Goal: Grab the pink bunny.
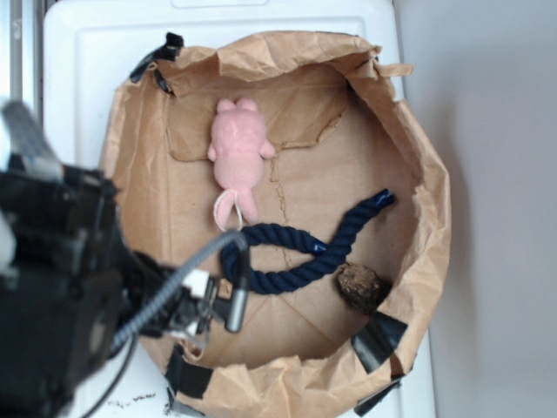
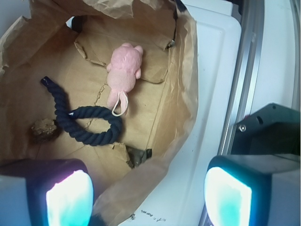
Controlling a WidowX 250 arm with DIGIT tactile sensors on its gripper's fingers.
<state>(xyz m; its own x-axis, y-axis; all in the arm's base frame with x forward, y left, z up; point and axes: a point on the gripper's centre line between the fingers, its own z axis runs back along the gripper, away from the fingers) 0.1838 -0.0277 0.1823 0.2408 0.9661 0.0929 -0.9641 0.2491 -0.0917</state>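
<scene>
Pink plush: the pink bunny lies flat on the floor of a brown paper tray, toward its far end, loop cord trailing to the dark blue rope. The gripper, jaws spread wide w/ nothing between them, hangs near the tray's near rim, well apart from the toy. Best approach: center over the torso, descend straight, avoid snagging rope or the brown chunk.

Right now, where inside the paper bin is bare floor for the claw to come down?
Bare floor lies right of the pink bunny, above the dark blue rope, and left of the bunny by the wall. Crowded: the rope's loop and brown chunk.
</scene>
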